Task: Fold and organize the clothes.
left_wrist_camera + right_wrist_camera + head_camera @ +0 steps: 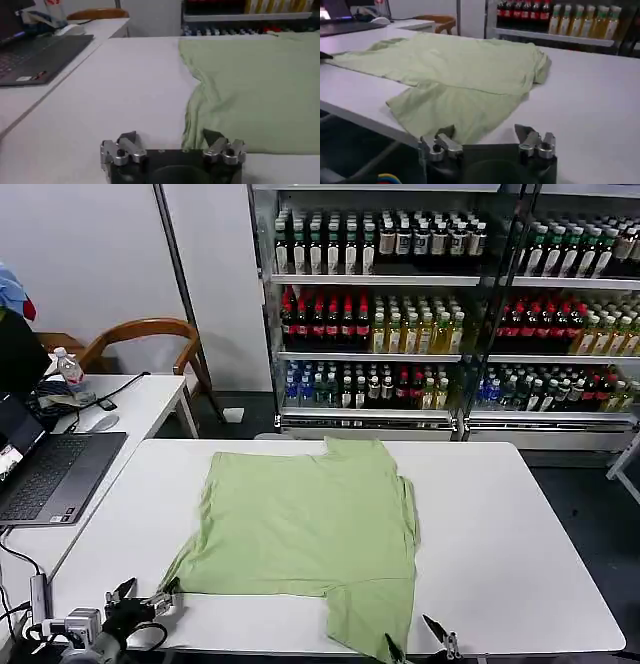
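Left gripper (145, 602) low at the lower left of the head view, jaws spread apart, holding nothing, just beside the near left corner of the polo shirt (305, 529). In its wrist view, same left gripper (172, 145) open over the bare white table (110, 90), one fingertip right at the cloth's edge (240, 85). Right gripper (420, 642) at the bottom edge right of centre, also open and empty, close to the shirt part hanging toward the table's near edge. In the right wrist view, right gripper (487, 142) with fingers parted just short of that flap (455, 75). Light green shirt spread flat in the middle of the table (520, 534). Laptop (45, 469) on the left side table. Drink shelves (400, 304) behind.
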Controlling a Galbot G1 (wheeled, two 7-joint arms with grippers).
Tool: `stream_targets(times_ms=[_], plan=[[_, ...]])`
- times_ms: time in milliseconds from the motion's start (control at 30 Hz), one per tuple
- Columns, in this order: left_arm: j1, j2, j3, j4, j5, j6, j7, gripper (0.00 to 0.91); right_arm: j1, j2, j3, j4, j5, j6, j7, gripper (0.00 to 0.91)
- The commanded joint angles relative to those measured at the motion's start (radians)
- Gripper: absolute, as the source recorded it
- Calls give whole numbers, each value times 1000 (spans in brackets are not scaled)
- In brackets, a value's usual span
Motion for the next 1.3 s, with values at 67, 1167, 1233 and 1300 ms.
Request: stream_targets(times_ms=[67,1167,1233,1300], plan=[[2,-6,11,-2,3,-11,11,40,-4,-2,-6,-9,10,3,5,0],[-153,0,41,-13,17,-23,87,40,317,-3,30,-5,189,-36,1,0],[-183,0,44,7,-13,-22,87,40,379,7,11,-46,181,-43,1,0],[-224,-1,46,47,-26,-23,88,40,424,15,-10,-77,172,-47,-3,0]])
